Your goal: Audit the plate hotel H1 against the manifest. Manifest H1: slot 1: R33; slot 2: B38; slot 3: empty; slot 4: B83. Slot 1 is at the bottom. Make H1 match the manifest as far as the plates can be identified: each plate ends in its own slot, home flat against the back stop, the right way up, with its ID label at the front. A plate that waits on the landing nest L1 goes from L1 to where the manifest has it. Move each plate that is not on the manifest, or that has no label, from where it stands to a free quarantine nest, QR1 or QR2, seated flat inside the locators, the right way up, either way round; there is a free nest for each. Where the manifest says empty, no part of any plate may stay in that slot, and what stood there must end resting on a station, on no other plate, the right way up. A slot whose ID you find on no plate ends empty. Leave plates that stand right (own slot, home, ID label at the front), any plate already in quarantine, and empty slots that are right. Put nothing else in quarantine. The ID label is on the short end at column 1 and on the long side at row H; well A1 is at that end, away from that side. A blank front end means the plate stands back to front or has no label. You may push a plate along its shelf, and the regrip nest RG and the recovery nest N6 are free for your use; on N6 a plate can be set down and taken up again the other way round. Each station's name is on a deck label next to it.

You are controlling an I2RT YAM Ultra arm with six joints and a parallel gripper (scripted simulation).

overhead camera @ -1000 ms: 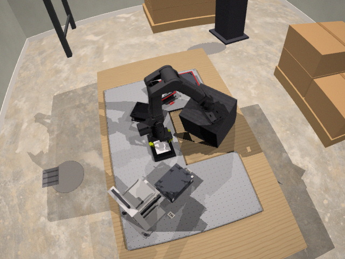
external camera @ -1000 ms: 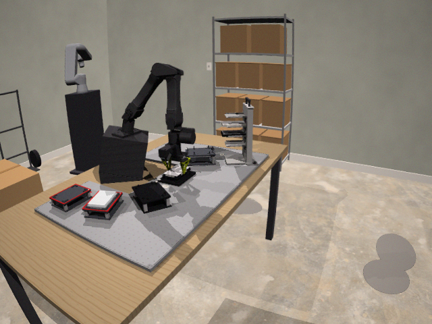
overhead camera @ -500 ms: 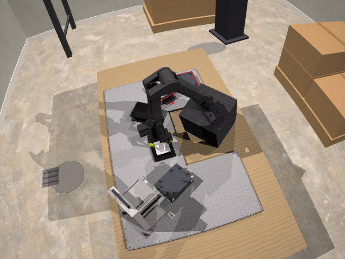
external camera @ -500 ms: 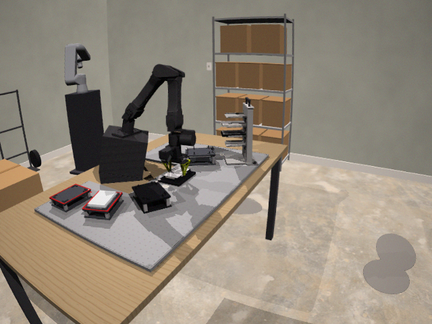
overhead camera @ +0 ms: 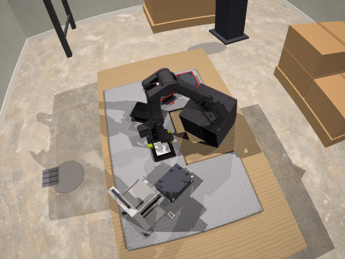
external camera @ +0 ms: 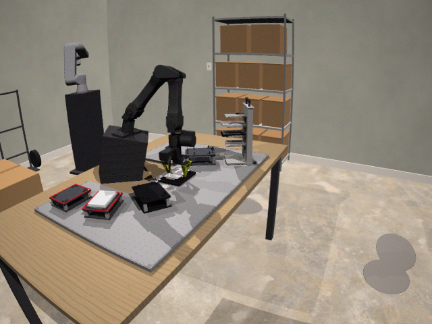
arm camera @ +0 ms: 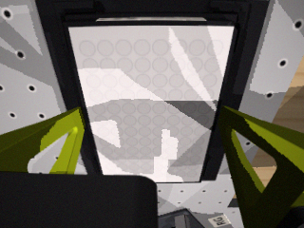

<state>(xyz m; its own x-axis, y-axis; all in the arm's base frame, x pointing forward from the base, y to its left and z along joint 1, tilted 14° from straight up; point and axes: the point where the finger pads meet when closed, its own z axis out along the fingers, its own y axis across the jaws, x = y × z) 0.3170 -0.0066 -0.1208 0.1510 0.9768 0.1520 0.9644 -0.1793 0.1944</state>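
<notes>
A white well plate (arm camera: 152, 104) lies flat on a low black nest (overhead camera: 163, 152) in the middle of the grey deck; a small deck label (arm camera: 216, 219) beside the larger black nest towards the hotel reads RG. The plate also shows in the side view (external camera: 177, 173). My gripper (arm camera: 151, 114) hangs straight above it, open wide. Its yellow-green fingers stand one on each long side of the plate and grip nothing. It also shows in the overhead view (overhead camera: 160, 142) and the side view (external camera: 177, 166). The plate hotel H1 (external camera: 240, 133) stands at the deck's far end with plates on its shelves; no ID can be read.
Two red-edged quarantine nests stand at the other end: one (external camera: 69, 195) is bare, the other (external camera: 102, 200) holds a white plate. A black nest (external camera: 150, 196) and a larger black nest (overhead camera: 174, 181) flank the gripper. The arm's black base block (overhead camera: 207, 115) stands beside them.
</notes>
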